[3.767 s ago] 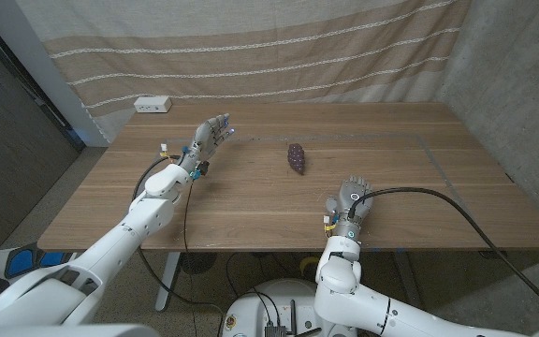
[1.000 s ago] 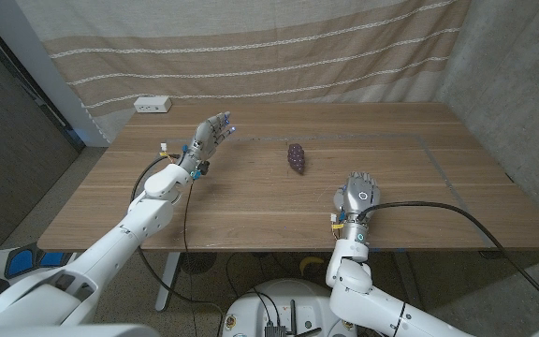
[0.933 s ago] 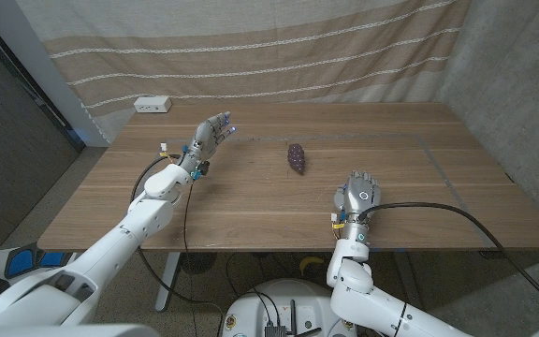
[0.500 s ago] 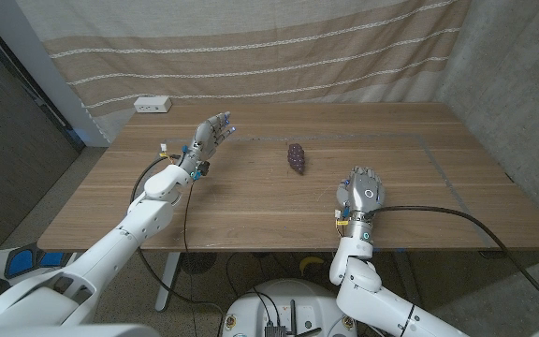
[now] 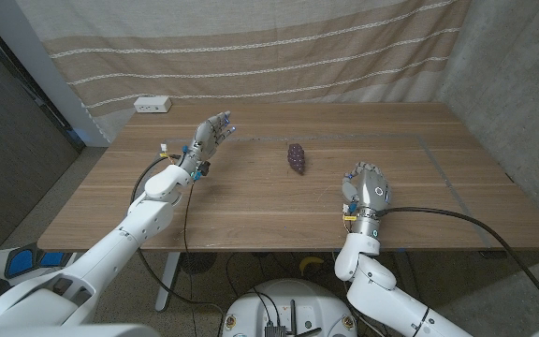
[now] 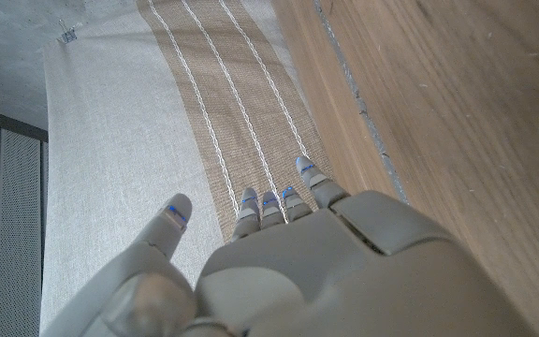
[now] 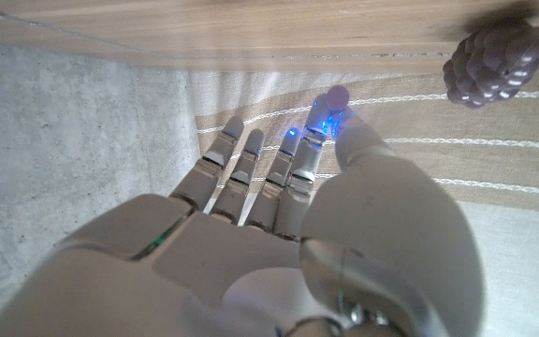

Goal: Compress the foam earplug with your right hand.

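Note:
A small dark purple knobbly lump (image 5: 295, 156), shaped like a bunch of grapes, lies on the wooden table (image 5: 251, 211) past its middle. It also appears in the right wrist view as a purple lump (image 7: 494, 64) beyond my fingertips. My right hand (image 5: 366, 187) is near the table's front edge, to the right of the lump and well short of it. The right hand (image 7: 279, 243) has its fingers partly curled inward and holds nothing. My left hand (image 5: 209, 139) is raised over the table's left part, fingers spread and empty; the left hand (image 6: 288, 262) faces the curtain.
A white socket box (image 5: 152, 105) sits at the table's back left edge. A striped curtain (image 5: 251, 47) hangs behind the table and a concrete wall (image 5: 522, 84) stands on the right. A black cable (image 5: 457, 217) trails from my right arm.
My right hand has shifted to the right and a little farther onto the table. The left hand and the purple lump have stayed where they were.

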